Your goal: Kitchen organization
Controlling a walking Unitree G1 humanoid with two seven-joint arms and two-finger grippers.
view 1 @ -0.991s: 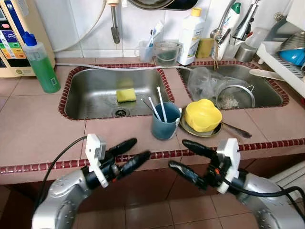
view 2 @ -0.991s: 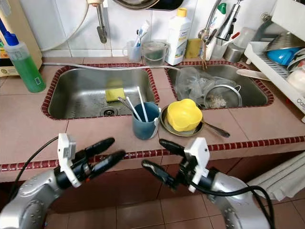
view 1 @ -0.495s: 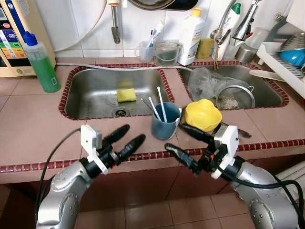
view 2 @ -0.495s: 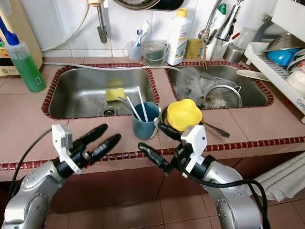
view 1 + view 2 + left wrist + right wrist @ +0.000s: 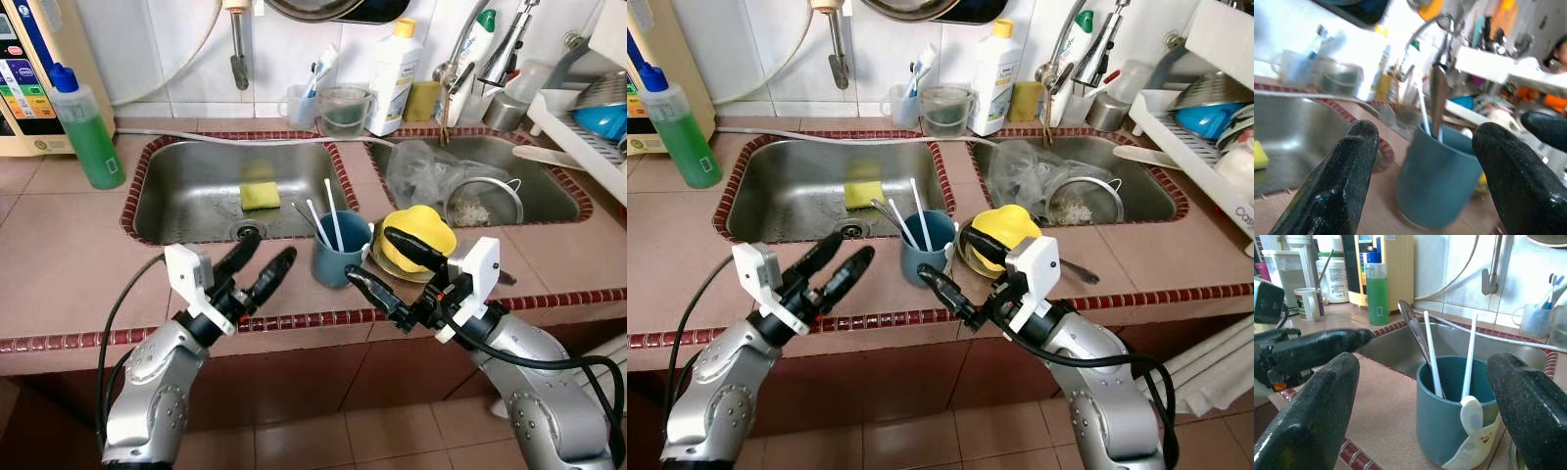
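Blue plastic cup (image 5: 340,252) with two white sticks and a metal spoon stands upright on the pink tiled bench (image 5: 69,264), on the strip between the left steel sink basin (image 5: 196,191) and the bench's front edge of dark red trim tiles (image 5: 88,341). Just right of the cup, touching or nearly so: a yellow flower-shaped bowl (image 5: 421,230) sitting on a metal plate (image 5: 392,266).

Left gripper (image 5: 258,270) spread, fingers over the bench strip just left of the cup, not touching it. Right gripper (image 5: 390,265) spread wide, one finger lying across the yellow bowl, the other low in front of the cup near the trim edge; no contact with the cup visible. In the right wrist view the cup (image 5: 1457,411) sits between the two fingers with a gap on the left only.

Free room: open bench left of the left gripper up to the green soap bottle (image 5: 86,132). Behind the cup the sink rim drops straight into the basin, yellow sponge (image 5: 260,195) on its floor. Right basin holds a clear bag and a strainer (image 5: 485,199).

Versus 1.0 s ago: both grippers were already over the bench edge, now a little higher and closing in on the cup from both sides. Cup, bowl unmoved.
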